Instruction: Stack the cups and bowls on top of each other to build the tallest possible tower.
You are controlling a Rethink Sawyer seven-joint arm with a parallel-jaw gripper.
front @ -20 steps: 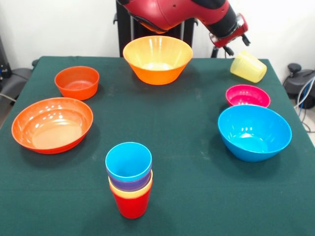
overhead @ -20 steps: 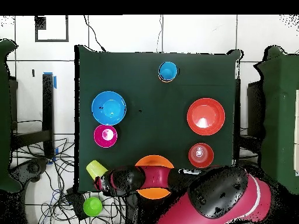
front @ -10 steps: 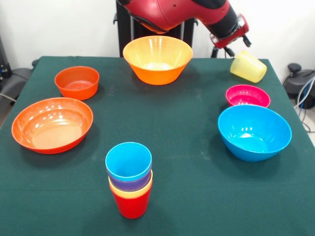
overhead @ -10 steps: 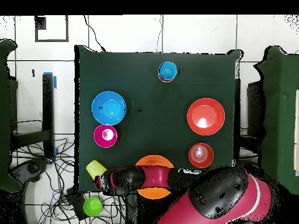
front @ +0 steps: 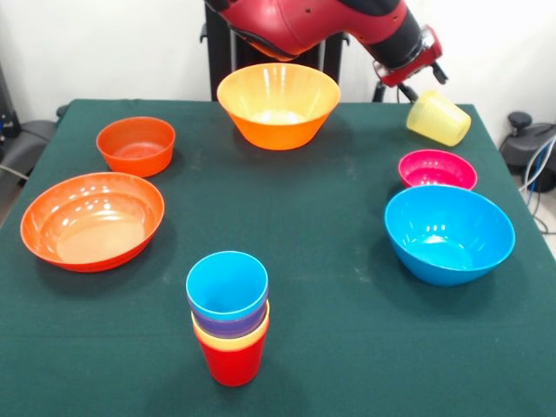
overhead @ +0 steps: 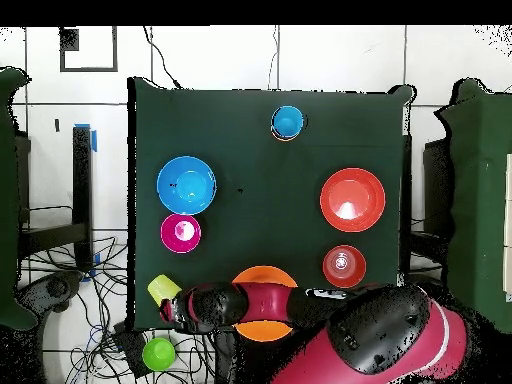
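The gripper (front: 423,68), open and empty, hovers beside the tipped pale yellow cup (front: 440,118), apparently lining up to grasp it for the 4-cup tower (front: 229,316).

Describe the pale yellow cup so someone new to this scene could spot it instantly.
Start at the green table and find its back corner beside the small magenta-pink bowl. The pale yellow cup lies there on its side, just below the claw. It is the only cup on the table outside the stack of cups.

The red arm is stretched toward two o'clock in the front view; its gripper (front: 423,68) is held aloft.
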